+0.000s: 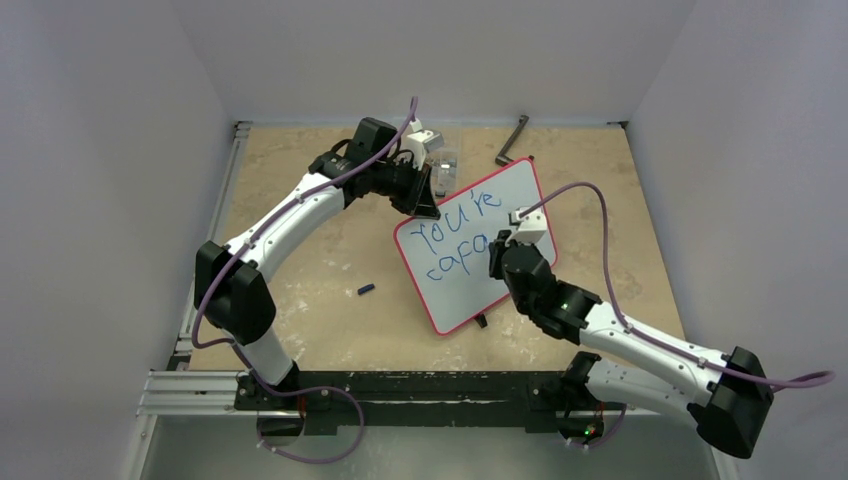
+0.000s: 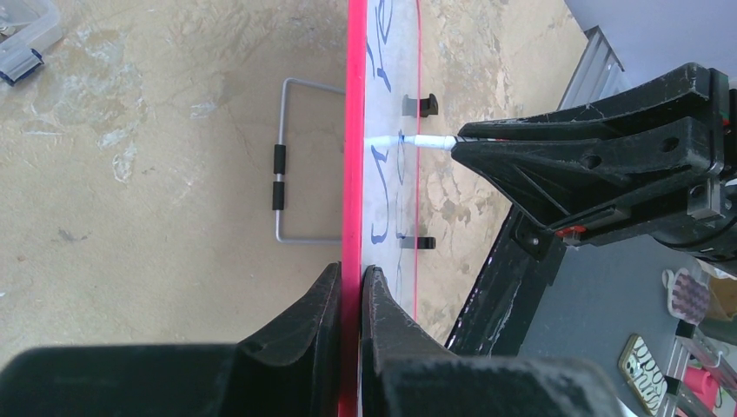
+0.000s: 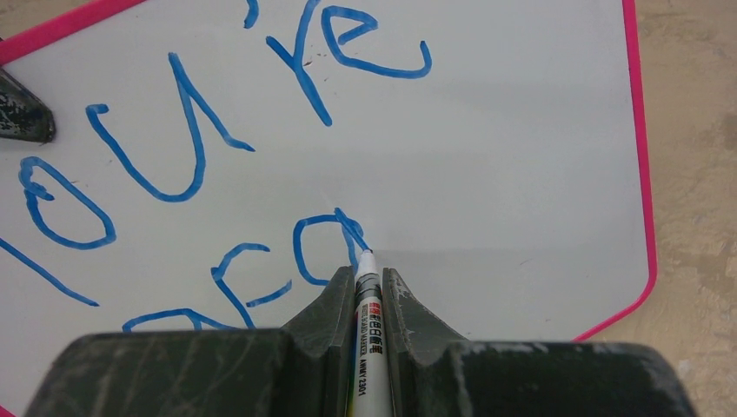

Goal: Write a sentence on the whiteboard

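**Right pincer.** We found the right pincer (image 3: 361, 276) closed on a white marker (image 3: 368, 326). Both jaws clamped the barrel, and the tip projected just ahead of them. The tip was touching the whiteboard (image 3: 521, 148) at the foot of the last blue letter, an "a".

**Writing.** Ahead and to the left of that pincer ran the sentence (image 1: 458, 236). It read "You're" on the upper line and "capa" on the lower, both slanted. To the right of the tip the board face was bare out to its red frame.

**Left pincer.** The left pincer (image 2: 350, 276) was closed on the board's red edge, one jaw on each face. Ahead of it the marker tip met the written face. A grey wire loop (image 2: 280, 165) stood off the back face. We could not tell how steeply the board stood.

**Surface.** A small dark piece (image 1: 366, 290) lay on the surface, well to the left of the right pincer. It was possibly the marker's cap, but we could not confirm this.

**Assessment.**
- We judged the writing step to be in hand, partway through the second word.
- The next move called for carrying the tip rightward into the next letter under light, even pressure.
- The left pincer needed to hold firm so the board did not shift.
- Room before the frame looked limited, so the letters needed to stay compact.
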`<state>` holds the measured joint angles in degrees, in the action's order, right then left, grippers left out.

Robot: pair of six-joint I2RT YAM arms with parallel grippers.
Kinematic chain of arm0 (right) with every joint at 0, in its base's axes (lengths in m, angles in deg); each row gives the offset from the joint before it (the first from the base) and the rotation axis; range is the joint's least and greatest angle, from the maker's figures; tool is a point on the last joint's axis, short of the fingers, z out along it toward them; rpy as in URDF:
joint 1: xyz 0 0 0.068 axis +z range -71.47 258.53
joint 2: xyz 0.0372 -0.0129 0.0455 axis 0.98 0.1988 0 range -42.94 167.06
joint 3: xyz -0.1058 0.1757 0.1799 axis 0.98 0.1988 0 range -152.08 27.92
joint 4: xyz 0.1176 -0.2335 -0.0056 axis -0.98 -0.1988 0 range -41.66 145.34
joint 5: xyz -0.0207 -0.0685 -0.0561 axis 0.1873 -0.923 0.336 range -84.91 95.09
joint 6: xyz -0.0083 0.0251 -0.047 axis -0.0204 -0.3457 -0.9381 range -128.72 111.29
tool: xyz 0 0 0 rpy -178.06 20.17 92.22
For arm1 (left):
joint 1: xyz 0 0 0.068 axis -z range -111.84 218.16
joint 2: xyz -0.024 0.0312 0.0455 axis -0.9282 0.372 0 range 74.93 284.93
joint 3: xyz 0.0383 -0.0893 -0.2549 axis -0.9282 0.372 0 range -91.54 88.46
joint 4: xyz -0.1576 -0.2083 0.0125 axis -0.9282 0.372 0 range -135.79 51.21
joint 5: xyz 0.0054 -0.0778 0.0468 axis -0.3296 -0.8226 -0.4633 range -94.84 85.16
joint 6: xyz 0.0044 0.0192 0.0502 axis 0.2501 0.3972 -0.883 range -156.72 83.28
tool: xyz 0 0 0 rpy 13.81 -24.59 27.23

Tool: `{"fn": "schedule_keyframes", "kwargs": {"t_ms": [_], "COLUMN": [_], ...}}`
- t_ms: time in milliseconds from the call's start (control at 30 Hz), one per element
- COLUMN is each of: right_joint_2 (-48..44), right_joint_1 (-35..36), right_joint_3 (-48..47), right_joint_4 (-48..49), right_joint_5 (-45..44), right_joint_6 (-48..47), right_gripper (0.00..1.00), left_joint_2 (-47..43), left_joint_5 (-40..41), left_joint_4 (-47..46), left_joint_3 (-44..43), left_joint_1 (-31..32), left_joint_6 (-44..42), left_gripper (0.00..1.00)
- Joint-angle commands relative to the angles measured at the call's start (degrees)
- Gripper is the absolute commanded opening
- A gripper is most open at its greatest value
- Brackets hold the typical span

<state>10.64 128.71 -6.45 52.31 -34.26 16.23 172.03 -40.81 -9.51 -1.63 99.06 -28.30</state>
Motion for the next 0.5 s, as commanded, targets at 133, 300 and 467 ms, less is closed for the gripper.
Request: {"fn": "schedule_keyframes", "kwargs": {"t_ms": [133, 300, 467], "right_joint_2": [-0.7, -1.5, -4.0], "right_joint_1": [-0.2, -0.2, -0.2], "right_joint_3": [0.3, -1.2, -2.4], "right_joint_4": [-0.8, -1.9, -2.9], "right_joint_5": [-1.6, -2.0, -2.0], "right_joint_6": [2.0, 1.2, 0.8], "right_gripper": [0.0, 0.0, 0.0], "left_joint_2": [-2.7, -2.8, -2.9], "left_joint_5": [4.4, 4.6, 4.7], "left_joint_4": [-2.2, -2.1, -2.1], "left_joint_3": [0.4, 0.4, 0.3], "left_joint_1": [-0.3, -0.3, -0.4], "left_joint_6": [-2.0, -2.1, -2.1], "left_gripper": [0.0, 0.0, 0.0]}}
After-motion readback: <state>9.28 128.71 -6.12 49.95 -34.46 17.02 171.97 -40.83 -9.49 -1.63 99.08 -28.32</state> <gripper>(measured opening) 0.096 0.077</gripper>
